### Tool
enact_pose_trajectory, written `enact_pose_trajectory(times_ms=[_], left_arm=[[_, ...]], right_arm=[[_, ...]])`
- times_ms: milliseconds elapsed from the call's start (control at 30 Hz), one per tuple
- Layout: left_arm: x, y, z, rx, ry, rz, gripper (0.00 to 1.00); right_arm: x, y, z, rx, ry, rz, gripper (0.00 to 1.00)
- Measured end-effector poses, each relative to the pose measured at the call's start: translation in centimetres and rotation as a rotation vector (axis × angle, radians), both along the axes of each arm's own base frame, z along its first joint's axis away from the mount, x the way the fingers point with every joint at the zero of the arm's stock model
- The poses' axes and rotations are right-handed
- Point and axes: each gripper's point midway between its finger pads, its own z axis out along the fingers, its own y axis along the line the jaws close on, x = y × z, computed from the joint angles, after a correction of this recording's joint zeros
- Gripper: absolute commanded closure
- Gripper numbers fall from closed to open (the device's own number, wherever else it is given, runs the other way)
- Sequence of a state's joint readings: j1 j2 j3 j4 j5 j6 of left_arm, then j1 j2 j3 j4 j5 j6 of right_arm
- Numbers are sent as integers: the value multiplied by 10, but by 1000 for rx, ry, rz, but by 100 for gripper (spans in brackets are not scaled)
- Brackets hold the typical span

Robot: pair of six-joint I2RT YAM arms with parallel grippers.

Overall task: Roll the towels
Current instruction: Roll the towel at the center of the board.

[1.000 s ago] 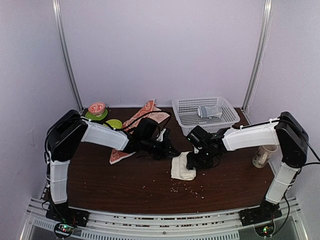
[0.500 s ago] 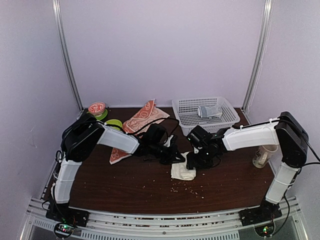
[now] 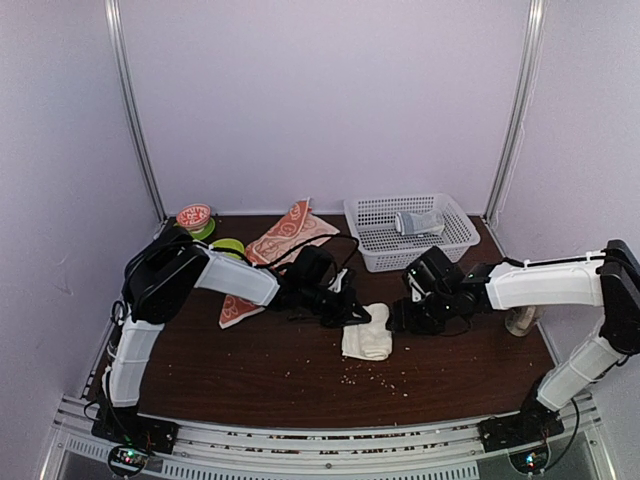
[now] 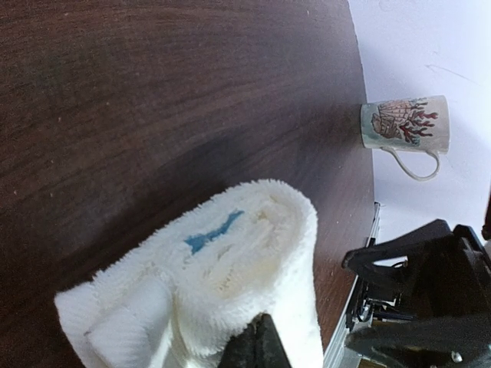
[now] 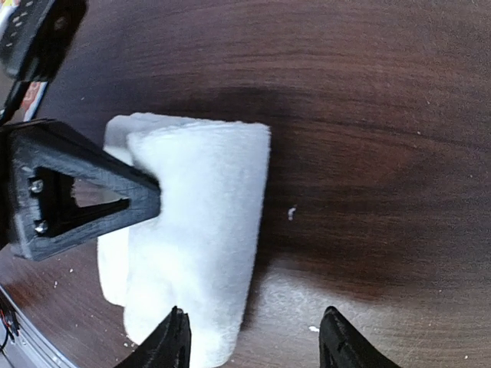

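Top external | dark wooden bench [image 3: 230, 370], scattered crumbs [image 3: 376, 378], lilac walls [image 3: 330, 100] | left hand [image 4: 257, 349] clenched, tip against cream towel [image 3: 367, 337] | right hand [image 5: 255, 341] released

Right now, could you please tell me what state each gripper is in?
Left gripper: fingers closed, tips against the cream towel.
Right gripper: fingers open, holding nothing.

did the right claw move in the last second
Yes. The right claw rose a little beside the cream towel, shifting slightly rightward.
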State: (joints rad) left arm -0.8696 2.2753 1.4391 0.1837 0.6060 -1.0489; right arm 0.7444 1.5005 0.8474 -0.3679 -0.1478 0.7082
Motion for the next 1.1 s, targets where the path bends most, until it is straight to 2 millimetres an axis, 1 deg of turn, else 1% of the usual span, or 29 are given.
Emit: enact_pose_trajectory(times_ms=[133,233,433,567,667,833,933,1100], left_arm=[[0,0,0,1,0,0,100],[0,0,0,1,0,0,100],[0,0,0,2,-1,-1,100],[0,1,-1,4,-1,0,100],[0,2,-2,6,-1,1,100],[0,5,-2,10,-8,3,86],[0,9,2,23,-21,6,83],[-6,21,8,60,-29,9,83]], right_arm=[[1,-13,-17,43,41,-64,43],[3,-18,-25,72,61,-101,44],[11,-12,-35,105,83,-121,45],[20,-1,-35,124,80,-112,45],[23,2,-34,131,80,-107,44],[24,5,-35,123,85,-96,44],[27,7,-34,122,83,-93,44],[28,9,-34,121,82,-89,44]])
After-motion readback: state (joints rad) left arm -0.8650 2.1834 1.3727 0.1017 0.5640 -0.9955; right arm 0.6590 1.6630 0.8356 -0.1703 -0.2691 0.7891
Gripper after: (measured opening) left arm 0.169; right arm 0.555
